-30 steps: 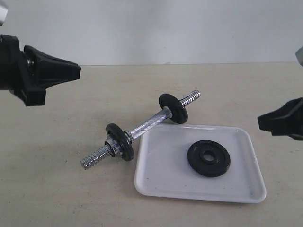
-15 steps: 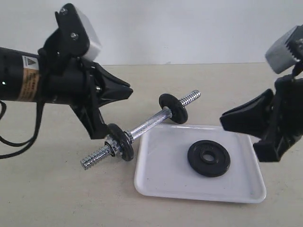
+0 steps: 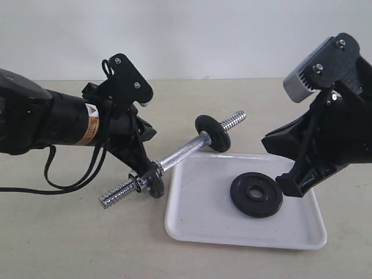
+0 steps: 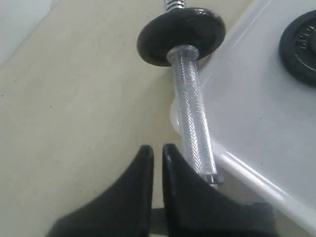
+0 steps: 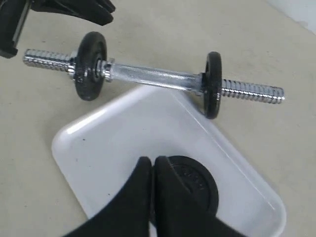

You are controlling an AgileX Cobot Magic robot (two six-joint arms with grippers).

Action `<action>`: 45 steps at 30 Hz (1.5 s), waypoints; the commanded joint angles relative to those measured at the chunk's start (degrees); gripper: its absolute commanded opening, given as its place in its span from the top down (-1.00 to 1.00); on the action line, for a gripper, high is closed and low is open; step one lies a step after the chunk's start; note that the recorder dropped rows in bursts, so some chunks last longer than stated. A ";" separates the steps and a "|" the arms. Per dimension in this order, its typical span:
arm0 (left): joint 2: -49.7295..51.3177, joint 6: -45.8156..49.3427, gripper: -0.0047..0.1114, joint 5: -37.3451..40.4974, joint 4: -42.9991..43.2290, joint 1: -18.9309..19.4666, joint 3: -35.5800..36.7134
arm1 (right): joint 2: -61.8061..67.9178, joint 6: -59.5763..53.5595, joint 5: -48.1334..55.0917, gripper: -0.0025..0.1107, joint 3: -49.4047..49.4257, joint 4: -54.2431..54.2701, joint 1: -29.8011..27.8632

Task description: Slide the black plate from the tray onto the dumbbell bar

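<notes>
The black plate (image 3: 256, 195) (image 5: 200, 183) (image 4: 302, 42) lies flat in the white tray (image 3: 195, 229) (image 5: 94, 136) (image 4: 256, 123). The chrome dumbbell bar (image 3: 183, 152) (image 5: 153, 76) (image 4: 192, 113) lies on the table along the tray's far-left side, with a black disc (image 3: 213, 133) (image 4: 181, 34) near one end and another (image 3: 154, 181) (image 5: 90, 65) near the other. My left gripper (image 3: 150, 167) (image 4: 157, 149) is shut and empty, its tips well above the table, short of the knurled handle at that second disc. My right gripper (image 3: 265, 142) (image 5: 151, 163) is shut and empty, hovering over the plate's edge.
The beige table (image 3: 70, 232) runs back to a white wall (image 3: 232, 35). Both threaded bar ends (image 3: 233, 120) (image 3: 113, 196) stick out bare beyond the discs. The left arm's cable (image 3: 70, 185) loops over the table at the left.
Both arms have swung in from the picture's edges and tilted down: the left one to the bar's near disc, the right one over the tray. Bar, tray and plate have not moved.
</notes>
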 commanded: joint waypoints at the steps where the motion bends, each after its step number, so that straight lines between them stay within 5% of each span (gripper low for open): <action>1: 4.09 -2.22 0.84 0.40 -0.29 -0.48 -4.83 | 0.24 9.07 -1.27 0.96 -0.34 -9.09 0.22; 14: 16.75 -9.63 0.84 -8.69 -0.29 -0.48 -18.70 | 0.24 13.92 0.43 0.96 -0.34 -12.92 0.22; 25: 18.52 -0.72 0.84 -6.80 -0.29 -0.48 -18.83 | 0.24 13.92 0.15 0.96 -0.34 -14.00 0.22; 45: 19.37 -5.25 0.84 -6.86 -0.29 -0.48 -18.73 | 0.24 14.02 0.14 0.96 -0.34 -14.08 0.22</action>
